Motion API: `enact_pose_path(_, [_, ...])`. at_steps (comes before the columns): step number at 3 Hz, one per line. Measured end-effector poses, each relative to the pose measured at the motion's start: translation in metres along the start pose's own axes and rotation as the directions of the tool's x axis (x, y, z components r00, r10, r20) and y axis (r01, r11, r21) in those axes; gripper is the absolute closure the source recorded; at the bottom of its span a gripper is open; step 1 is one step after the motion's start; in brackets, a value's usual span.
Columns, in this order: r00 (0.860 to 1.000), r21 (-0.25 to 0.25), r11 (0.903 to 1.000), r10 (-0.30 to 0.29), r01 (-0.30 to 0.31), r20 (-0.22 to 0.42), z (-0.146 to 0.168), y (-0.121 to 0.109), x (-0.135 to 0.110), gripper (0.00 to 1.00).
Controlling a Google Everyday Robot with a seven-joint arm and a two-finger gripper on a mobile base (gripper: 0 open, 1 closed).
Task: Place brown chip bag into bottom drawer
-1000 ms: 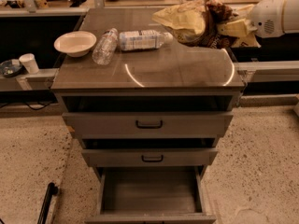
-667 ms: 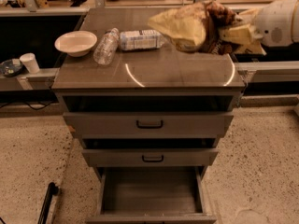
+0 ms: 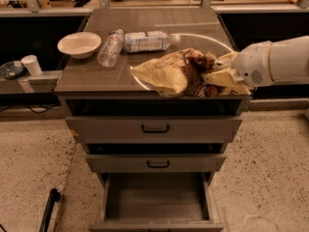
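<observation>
The gripper (image 3: 221, 74) clamps the brown chip bag (image 3: 166, 75) above the cabinet top (image 3: 91, 76). The bottom drawer (image 3: 154, 203) stands open below.

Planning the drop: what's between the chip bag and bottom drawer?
Camera view: the top drawer and middle drawer, both ajar, below the brown chip bag held in the end effector at right.

A white bowl (image 3: 78, 44), one water bottle (image 3: 110, 47) and another bottle (image 3: 147, 41) lie on the cabinet top (image 3: 96, 76).
</observation>
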State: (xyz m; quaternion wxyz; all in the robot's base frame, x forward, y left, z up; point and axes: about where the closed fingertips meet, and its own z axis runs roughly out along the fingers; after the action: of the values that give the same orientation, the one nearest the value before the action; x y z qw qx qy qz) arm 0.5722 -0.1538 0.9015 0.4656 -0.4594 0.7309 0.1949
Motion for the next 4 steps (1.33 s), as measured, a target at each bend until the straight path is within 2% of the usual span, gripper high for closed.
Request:
enact_pose_path(1, [1.0,-0.002,1.0,-0.002,0.002,-0.002,0.0,0.003,0.0,1.0])
enact_pose_path(2, [0.999,-0.026,0.9993,-0.029,0.029,-0.024,0.002,0.035,0.004,1.0])
enact_pose_path(3, [0.996,-0.068,0.9969,-0.046,0.041,-0.073,0.007,0.108,0.019,1.0])
enact_pose_path(4, [0.993,-0.121,0.9921,0.018,-0.032,-0.114,0.029,0.164,0.061,1.0])
